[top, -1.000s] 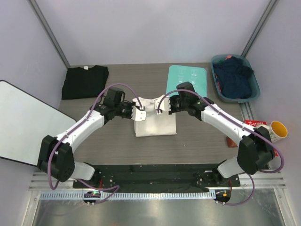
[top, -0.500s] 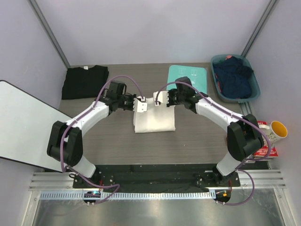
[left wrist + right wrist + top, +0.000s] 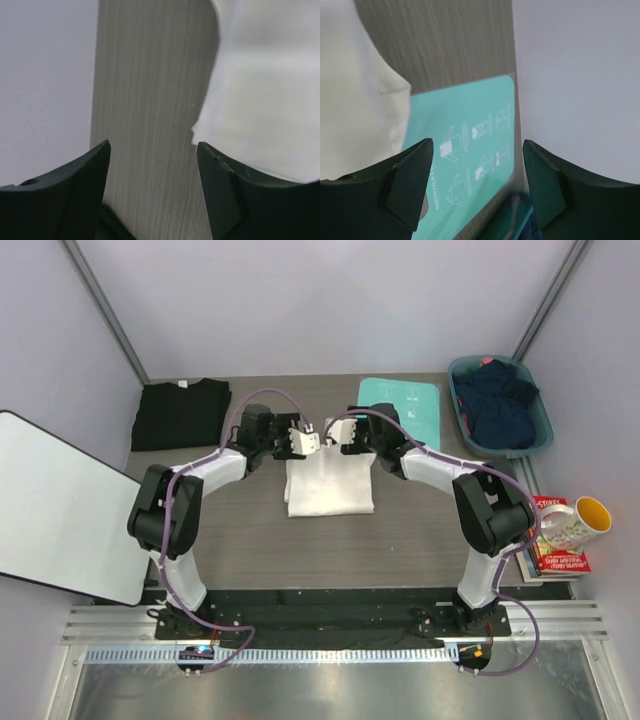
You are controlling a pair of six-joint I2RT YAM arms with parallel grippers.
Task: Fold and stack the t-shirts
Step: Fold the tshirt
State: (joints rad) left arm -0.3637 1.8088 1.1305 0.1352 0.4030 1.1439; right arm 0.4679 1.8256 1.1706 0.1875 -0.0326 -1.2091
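Note:
A white t-shirt lies folded in a flat rectangle at the middle of the table. My left gripper hovers at its far left corner, jaws open, nothing between them. In the left wrist view the left gripper frames bare wood, with the white t-shirt off to the right. My right gripper is at the far right corner, also open and empty. In the right wrist view the right gripper looks past the white t-shirt. A black t-shirt lies folded at the far left.
A teal board lies just right of the grippers and also shows as the teal board. A blue basket of dark clothes stands at the far right. A mug sits on the right edge, and a white panel on the left.
Both grippers were shut on the white t-shirt's edge and carried it toward the far side. Both have now opened and let go, and the shirt lies flat.

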